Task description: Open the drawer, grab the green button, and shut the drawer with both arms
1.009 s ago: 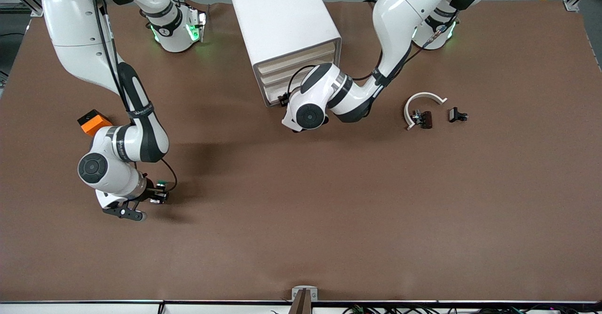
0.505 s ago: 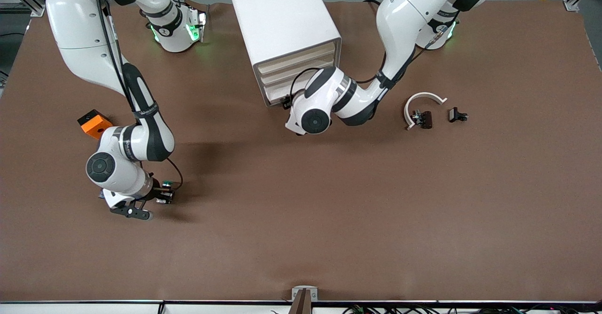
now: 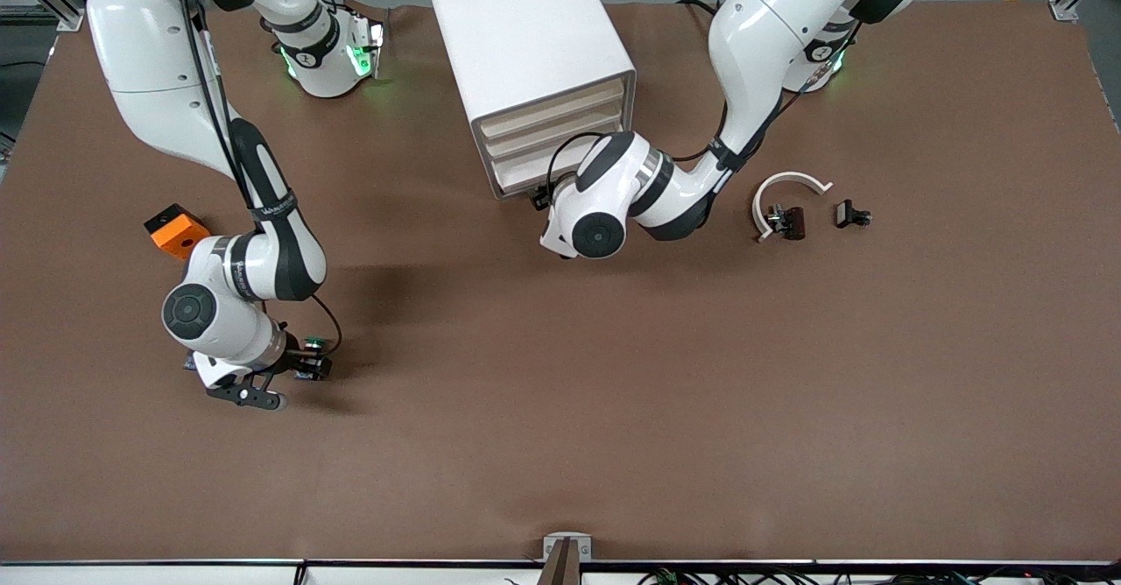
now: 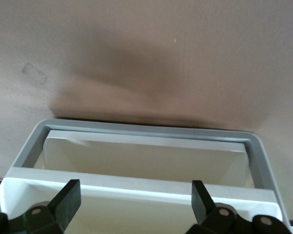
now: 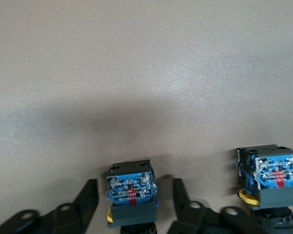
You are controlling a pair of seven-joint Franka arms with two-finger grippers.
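Brown table (image 3: pixel 613 410), white cabinet (image 3: pixel 525 33)

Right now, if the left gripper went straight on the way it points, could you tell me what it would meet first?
Most likely the white cabinet, at its drawer fronts: the left gripper sits just before them with open fingers. Which drawer it would touch first I cannot tell.
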